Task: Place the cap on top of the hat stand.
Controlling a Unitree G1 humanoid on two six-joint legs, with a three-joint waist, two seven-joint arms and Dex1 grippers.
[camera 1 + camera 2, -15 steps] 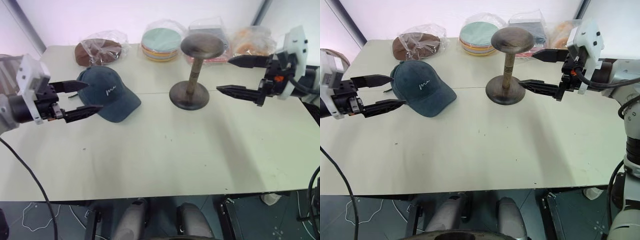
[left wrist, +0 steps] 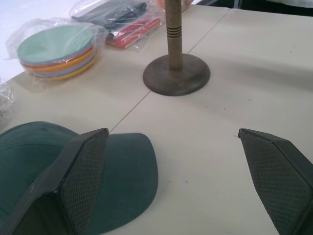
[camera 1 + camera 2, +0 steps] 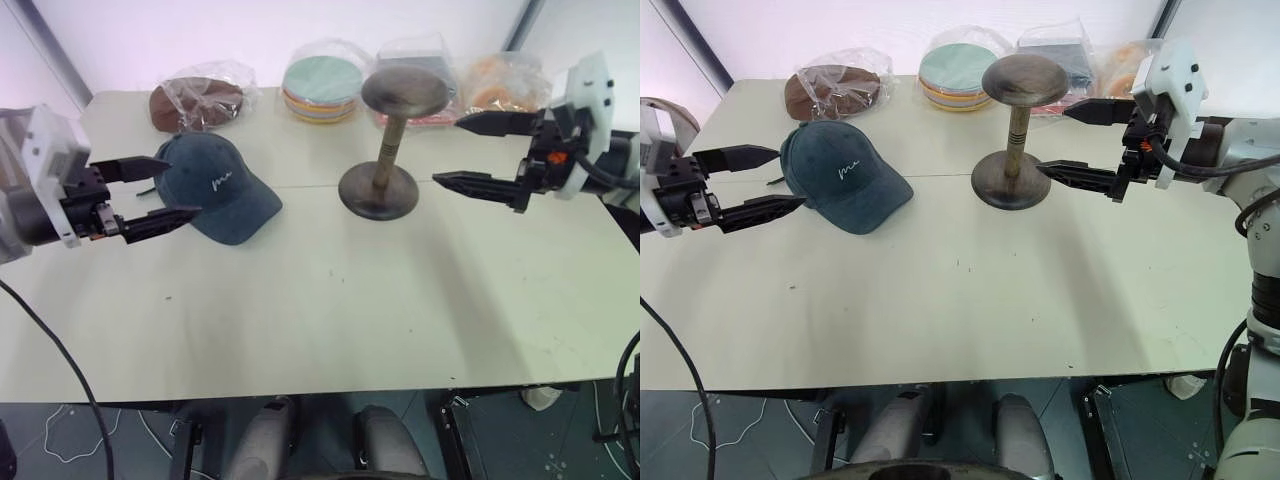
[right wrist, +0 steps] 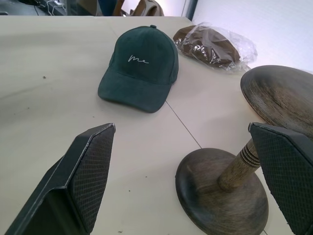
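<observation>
The dark teal cap (image 3: 218,187) with white cursive stitching lies on the table at the left, brim toward the table's middle. The bronze-brown hat stand (image 3: 386,140) stands upright at the centre back, its domed top bare. My left gripper (image 3: 166,190) is open just left of the cap, its fingers well above the crown and not touching it. At the right, my right gripper (image 3: 447,150) is open too, its fingertips (image 3: 441,179) to the right of the stand, high above its base. The right wrist view shows the cap (image 4: 139,68) and the stand's base (image 4: 222,198).
Along the table's back edge lie a brown hat in a clear bag (image 3: 198,100), a bagged stack of pastel discs (image 3: 322,88), a bag with dark and red items (image 2: 121,22) and an orange bagged item (image 3: 500,85). The table's front half (image 3: 330,320) is bare.
My left gripper has stayed beside the cap. The right gripper, cap and stand are where they were.
</observation>
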